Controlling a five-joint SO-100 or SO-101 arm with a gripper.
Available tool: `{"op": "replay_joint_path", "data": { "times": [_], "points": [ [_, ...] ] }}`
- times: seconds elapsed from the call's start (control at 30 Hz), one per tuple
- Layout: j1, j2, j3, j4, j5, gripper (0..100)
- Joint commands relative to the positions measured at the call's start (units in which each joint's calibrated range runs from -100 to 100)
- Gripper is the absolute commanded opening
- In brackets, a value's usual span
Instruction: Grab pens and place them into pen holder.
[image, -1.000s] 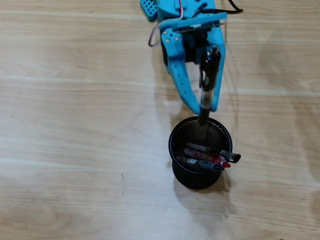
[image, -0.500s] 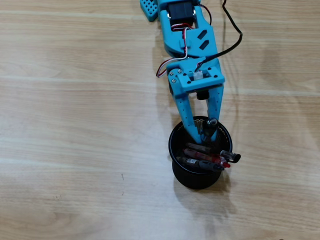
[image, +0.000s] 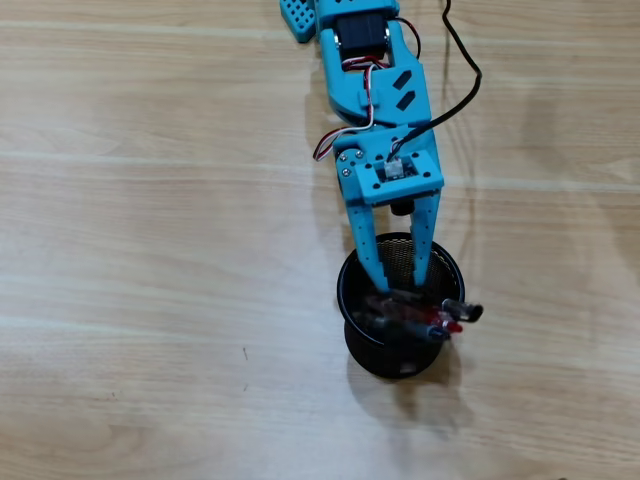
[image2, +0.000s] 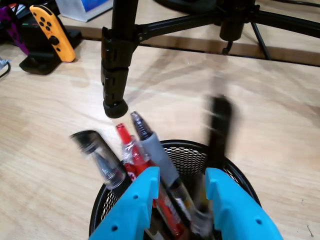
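On the wooden desk (image: 150, 250) stands the black mesh pen holder (image: 398, 355), directly beneath the blue end effector (image: 400, 285). Its jaws stand parted, gripping nothing. The pens (image2: 150, 165) lean upright inside, one blurred.

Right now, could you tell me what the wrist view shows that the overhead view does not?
Only the wrist view shows a black tripod leg, an orange game controller at the table's far edge, and a blurred black pen in the cup. Only the overhead view shows the blue arm with its wires and the cup's whole outline. Both show the black mesh cup holding pens, with the gripper open above its mouth.
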Motion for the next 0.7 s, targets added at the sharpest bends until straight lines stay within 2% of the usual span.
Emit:
{"op": "replay_joint_path", "data": {
  "times": [0.0, 0.17, 0.3, 0.67],
  "points": [
    [0.2, -1.2, -0.3, -1.5, 0.0, 12],
    [0.3, -3.9, -0.2, -0.7, 3.6, 11],
    [1.5, -11.1, 4.9, -0.7, 10.3, 1],
    [8.0, -41.7, 42.5, -0.6, 32.0, 3]
  ]
}}
